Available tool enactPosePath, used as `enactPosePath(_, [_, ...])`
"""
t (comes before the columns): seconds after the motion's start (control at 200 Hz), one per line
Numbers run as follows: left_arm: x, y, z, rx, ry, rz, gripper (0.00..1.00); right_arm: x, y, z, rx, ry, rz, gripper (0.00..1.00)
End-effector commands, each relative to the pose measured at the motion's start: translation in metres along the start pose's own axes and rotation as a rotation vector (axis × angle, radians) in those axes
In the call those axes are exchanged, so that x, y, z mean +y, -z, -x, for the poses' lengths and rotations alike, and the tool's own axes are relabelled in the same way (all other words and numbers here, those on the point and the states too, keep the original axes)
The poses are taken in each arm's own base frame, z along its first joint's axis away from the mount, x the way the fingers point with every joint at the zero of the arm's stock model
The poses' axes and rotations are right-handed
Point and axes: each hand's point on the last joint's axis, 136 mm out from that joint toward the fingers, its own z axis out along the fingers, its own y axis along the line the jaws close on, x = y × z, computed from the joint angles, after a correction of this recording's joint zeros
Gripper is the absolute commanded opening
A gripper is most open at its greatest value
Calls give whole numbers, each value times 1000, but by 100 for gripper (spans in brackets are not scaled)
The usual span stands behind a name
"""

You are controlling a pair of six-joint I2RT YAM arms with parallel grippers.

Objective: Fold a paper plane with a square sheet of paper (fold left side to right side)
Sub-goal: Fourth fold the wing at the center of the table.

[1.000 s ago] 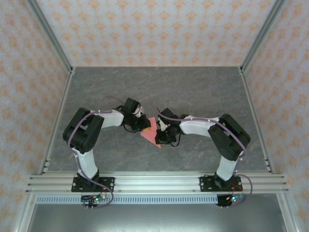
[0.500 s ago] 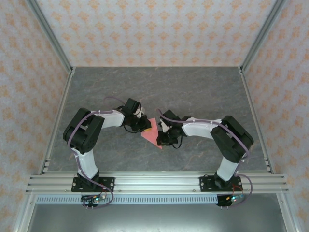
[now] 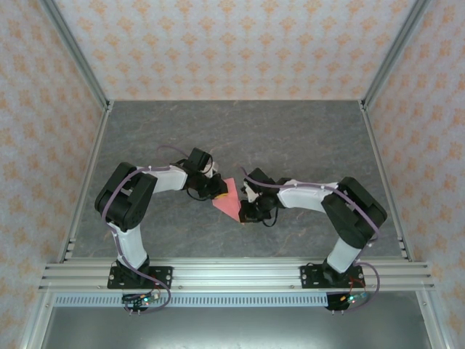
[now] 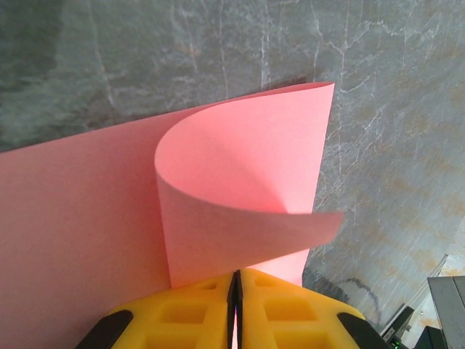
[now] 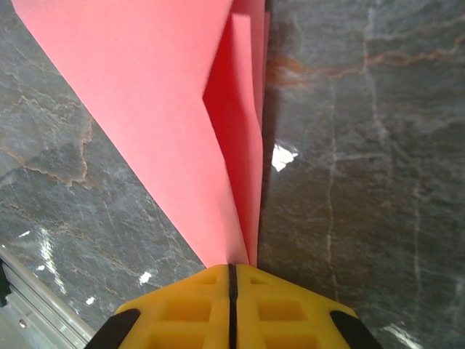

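Observation:
The square sheet of paper [image 3: 229,202] is salmon pink and folded into a pointed shape, held between the two arms just above the grey table. In the left wrist view the paper [image 4: 240,167] has one flap curling up and over towards the camera. My left gripper [image 4: 235,275] is shut on that paper's near edge, and from above the left gripper [image 3: 216,190] is at the sheet's upper left. In the right wrist view the paper [image 5: 160,94] narrows to layered folds. My right gripper [image 5: 232,266] is shut on its pointed end, at the sheet's lower right from above [image 3: 247,211].
The grey marbled table [image 3: 290,138] has open surface behind and to both sides of the arms. Aluminium posts and a front rail [image 3: 232,275] frame it, with patterned walls around. Part of the metal frame [image 4: 445,305] shows in a corner of the right wrist view.
The right arm has drawn back slightly, its elbow swinging right, and its gripper has slid slightly towards the near edge with the paper's tip. The left arm has hardly moved.

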Motion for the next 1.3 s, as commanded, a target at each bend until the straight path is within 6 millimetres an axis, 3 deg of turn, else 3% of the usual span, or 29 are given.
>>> enactPosePath(0.0, [42, -7, -7, 12, 44, 159, 13, -39, 1, -68, 220, -114, -144, 9])
enactPosePath(0.17, [40, -6, -7, 10, 40, 152, 13, -17, 21, -55, 167, -73, -99, 9])
enactPosePath(0.3, [38, -5, -6, 7, 39, 148, 13, 12, 38, -34, 92, -29, -23, 9])
enactPosePath(0.445, [38, -4, -6, 8, 39, 146, 13, 37, 42, -9, 23, -4, 50, 9])
enactPosePath(0.631, [36, -5, -7, 9, 38, 141, 13, 34, 23, 22, -40, -44, 14, 8])
enactPosePath(0.806, [35, -3, -7, 9, 33, 138, 13, 22, 9, 34, -63, -89, -37, 7])
enactPosePath(0.941, [34, -4, -7, 11, 33, 136, 13, 13, 5, 32, -64, -114, -53, 7])
enactPosePath(1.296, [16, 5, 0, -11, -9, 91, 14, -31, -16, 1, 14, -244, -71, 6])
